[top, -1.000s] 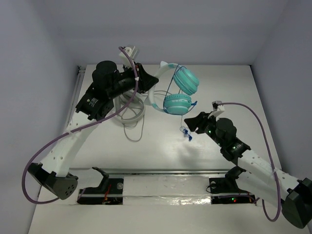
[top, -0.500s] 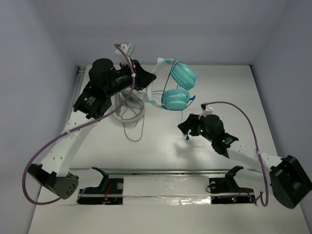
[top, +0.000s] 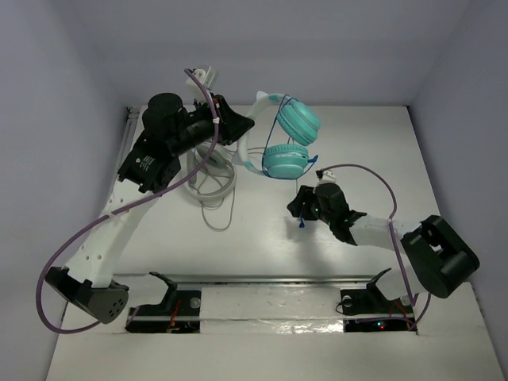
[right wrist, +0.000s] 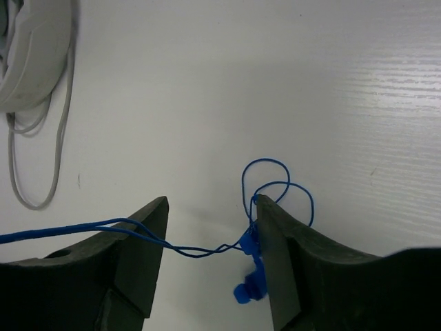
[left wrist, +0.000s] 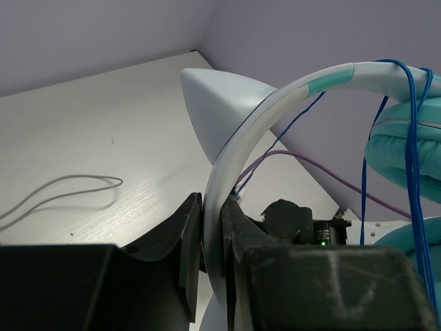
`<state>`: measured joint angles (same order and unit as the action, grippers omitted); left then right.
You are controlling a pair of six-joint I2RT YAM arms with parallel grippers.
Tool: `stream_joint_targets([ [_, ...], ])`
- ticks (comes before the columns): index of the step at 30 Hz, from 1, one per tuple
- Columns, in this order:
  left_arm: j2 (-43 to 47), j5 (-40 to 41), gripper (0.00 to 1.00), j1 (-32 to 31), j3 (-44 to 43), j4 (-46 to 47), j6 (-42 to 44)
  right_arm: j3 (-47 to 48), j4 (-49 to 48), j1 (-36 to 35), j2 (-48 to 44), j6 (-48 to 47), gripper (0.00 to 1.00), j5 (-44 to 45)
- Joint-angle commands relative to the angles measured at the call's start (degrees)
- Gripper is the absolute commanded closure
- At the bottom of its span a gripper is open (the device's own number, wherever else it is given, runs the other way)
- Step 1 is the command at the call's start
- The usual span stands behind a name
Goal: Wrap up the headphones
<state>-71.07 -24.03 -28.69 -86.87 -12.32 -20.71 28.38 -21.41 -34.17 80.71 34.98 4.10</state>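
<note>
The headphones hang in the air at the back: two teal ear cups (top: 292,139) on a thin white headband (top: 252,147). My left gripper (top: 242,127) is shut on that headband (left wrist: 227,186), just below its white pointed ear (left wrist: 220,103). The thin blue cord (left wrist: 412,138) runs over the band and past the cups, then drops to the table. My right gripper (top: 300,208) stands open low over the table. The cord (right wrist: 200,252) crosses its gap (right wrist: 210,200), and the blue plug end (right wrist: 249,288) lies against the inner face of the right finger, beside a small loop of cord (right wrist: 275,179).
A white coiled cable and white round object (top: 213,178) lie on the table under my left arm, also in the right wrist view's top left corner (right wrist: 34,55). Purple robot cables (top: 373,171) loop off both arms. A metal rail (top: 270,279) runs along the near edge.
My right arm has swung left and forward, bringing its open jaws down around the cord's plug end. The left arm has held the headphones nearly in place.
</note>
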Motion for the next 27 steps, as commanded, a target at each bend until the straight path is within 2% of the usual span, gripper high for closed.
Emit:
stream_joint_targets([
  [1, 0.76, -1.19, 1.0, 1.17, -5.32, 5.73, -2.76, 0.71, -5.92, 0.25, -0.81, 1.05, 0.4, 1.18],
  [4, 0.05, -0.23, 1.0, 1.18, -7.34, 5.72, -3.46, -0.08, -5.75, 0.25, -2.83, 1.32, 0.56, 1.7],
  [5, -0.21, 0.64, 1.0, 1.7, -7.87, 5.64, -3.72, -0.08, -5.58, -0.27, -3.18, 1.14, 0.67, 1.7],
  [8, -1.35, 1.79, 1.0, 1.7, -10.07, 5.55, -4.69, -0.34, -5.75, -0.8, -4.15, 0.97, 0.85, 1.26],
  [11, -2.06, 3.54, 1.0, 1.7, -11.04, 5.81, -5.48, -0.7, -5.93, -2.73, -5.56, 0.79, 0.96, 1.44],
  [14, -2.23, 7.84, 1.0, 2.23, -10.78, 6.34, -5.66, -0.35, -3.39, -6.33, -7.83, 0.96, 1.0, 2.84],
  [22, -6.62, 11.11, 1.0, 6.18, -13.85, 7.93, -7.42, -1.84, 6.01, -16.09, -16.89, 3.77, 1.0, 7.77],
  [27, -9.69, 20.41, 1.0, 8.03, -15.26, 8.44, -5.57, -3.51, 10.77, -21.28, -23.04, 6.85, 1.0, 8.99],
])
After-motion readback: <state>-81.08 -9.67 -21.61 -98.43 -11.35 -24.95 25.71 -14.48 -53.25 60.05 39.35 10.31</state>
